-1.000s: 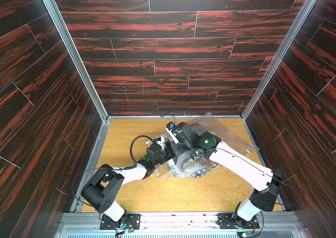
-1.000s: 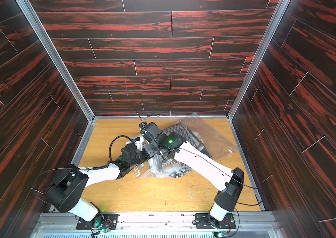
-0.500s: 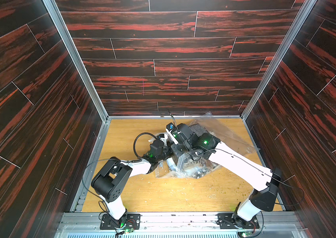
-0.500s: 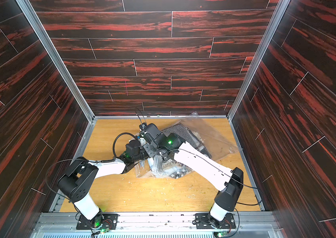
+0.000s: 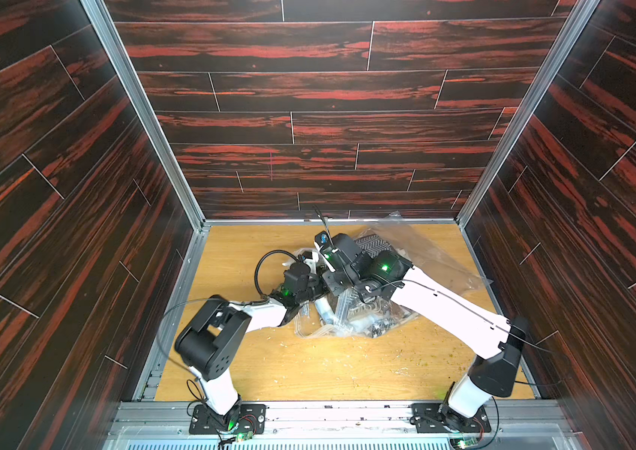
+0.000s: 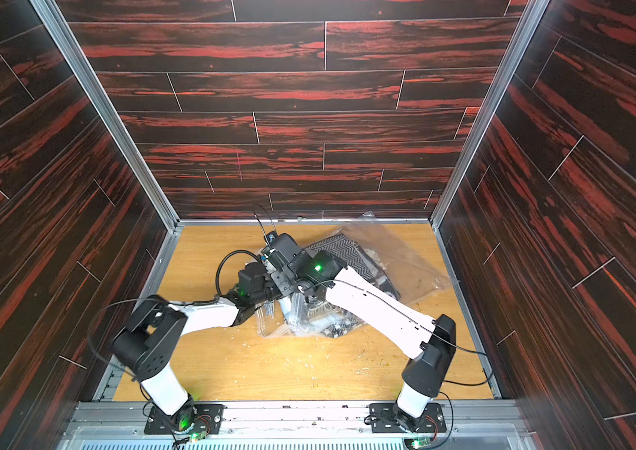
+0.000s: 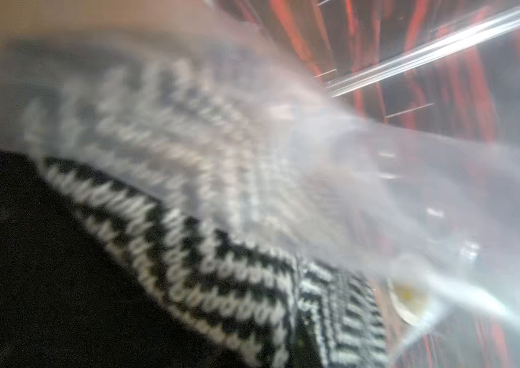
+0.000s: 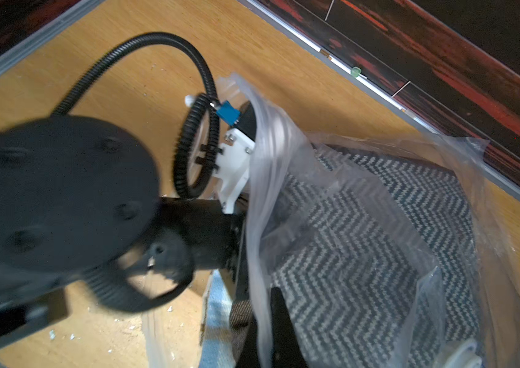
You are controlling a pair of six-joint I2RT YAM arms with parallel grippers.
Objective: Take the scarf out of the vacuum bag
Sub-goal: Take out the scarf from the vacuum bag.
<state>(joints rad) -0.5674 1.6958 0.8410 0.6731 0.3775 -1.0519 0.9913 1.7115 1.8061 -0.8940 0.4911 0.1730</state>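
Observation:
The vacuum bag (image 5: 429, 253) (image 6: 402, 249) lies crumpled on the wooden floor, right of centre. The scarf (image 5: 377, 243) (image 8: 364, 242), a black-and-white herringbone knit, is inside it. My right gripper (image 8: 263, 334) is shut on a raised strip of the bag's clear film (image 8: 271, 159) at its mouth. My left gripper (image 5: 316, 290) reaches into that mouth from the left, and its fingertips are hidden there in both top views. The blurred left wrist view shows the scarf (image 7: 220, 270) pressed against one dark finger (image 7: 29, 270); how the jaws stand does not show.
Paler and blue cloth (image 5: 347, 319) fills the bag's near end. The left arm's black cable loop (image 5: 265, 265) stands beside the bag mouth. Crumbs dot the floor (image 5: 328, 370). Dark plank walls (image 5: 308, 117) close in on three sides, with a metal rail (image 5: 328, 409) at the front.
My left arm has pushed its gripper rightward, deeper into the bag's mouth, with its elbow drawn in. The right arm has held its grip without moving.

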